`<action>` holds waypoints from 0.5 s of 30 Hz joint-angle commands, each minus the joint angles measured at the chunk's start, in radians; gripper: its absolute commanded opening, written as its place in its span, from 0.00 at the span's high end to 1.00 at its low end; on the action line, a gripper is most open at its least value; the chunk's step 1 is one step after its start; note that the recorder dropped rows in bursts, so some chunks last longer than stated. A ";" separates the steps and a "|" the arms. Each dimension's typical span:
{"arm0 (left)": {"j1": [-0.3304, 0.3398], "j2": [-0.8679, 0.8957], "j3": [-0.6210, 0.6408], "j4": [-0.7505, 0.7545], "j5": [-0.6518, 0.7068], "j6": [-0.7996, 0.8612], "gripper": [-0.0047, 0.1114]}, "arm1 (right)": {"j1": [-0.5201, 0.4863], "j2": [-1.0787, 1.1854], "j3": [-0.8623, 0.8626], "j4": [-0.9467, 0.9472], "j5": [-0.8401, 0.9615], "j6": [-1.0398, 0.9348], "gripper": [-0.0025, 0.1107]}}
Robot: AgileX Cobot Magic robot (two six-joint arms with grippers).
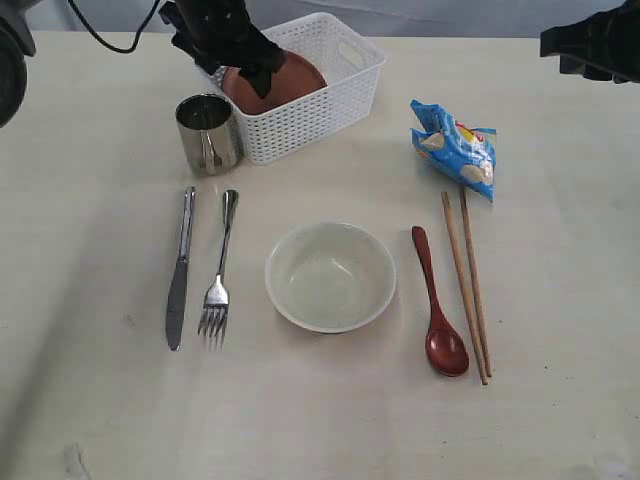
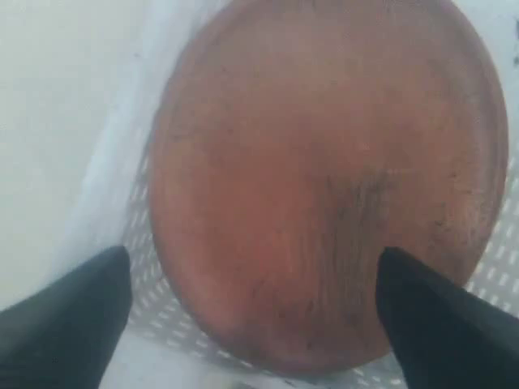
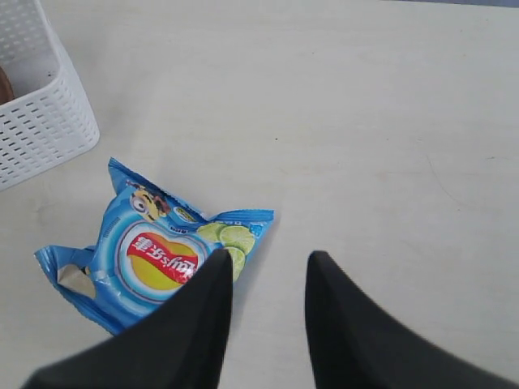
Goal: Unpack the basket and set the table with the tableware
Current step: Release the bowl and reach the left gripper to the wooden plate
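near edge of table (image 1: pixel 560 420), setting laid out L to R: knife (image 1: pixel 178 295) and fork (image 1: pixel 217 295) just beside each other, lengthwise, handles pointing to far side; cream bowl (image 1: pixel 330 276) upright in centre; red-brown spoon (image 1: pixel 433 300) right of bowl, scoop end nearest; chopsticks (image 1: pixel 465 288) just right of spoon, near ends almost touching, far ends spread a bit

mid: blue snack bag (image 1: pixel 456 146) flat on table just past chopsticks' far ends, apart from basket. steel cup (image 1: pixel 208 133) upright, just beside basket's near-left corner

far: white basket (image 1: pixel 310 110) sits angled on table. brown plate (image 1: pixel 285 85) is inside it at left end, tilted, rim poking above basket wall

L gripper (image 1: pixel 245 65) over basket's left end, above plate. wrist cam: jaws wide apart, one finger over plate face, other outside plate rim over basket mesh, nothing clamped. contact w/ plate: can't tell

R gripper (image 1: pixel 590 45) far right, above bare table, well apart from tableware. jaws part-open, only tabletop in the gap, holding nothing; bag lies just beside one finger in wrist cam
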 commanded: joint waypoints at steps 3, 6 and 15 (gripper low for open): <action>0.004 0.009 -0.006 -0.007 -0.056 0.003 0.32 | -0.006 -0.007 0.004 0.003 -0.018 -0.006 0.71; 0.004 0.021 -0.006 -0.010 -0.057 0.003 0.32 | -0.006 -0.007 0.004 0.003 -0.018 -0.006 0.71; 0.004 0.061 -0.006 -0.010 -0.076 0.005 0.32 | -0.006 -0.007 0.004 0.003 -0.024 -0.006 0.71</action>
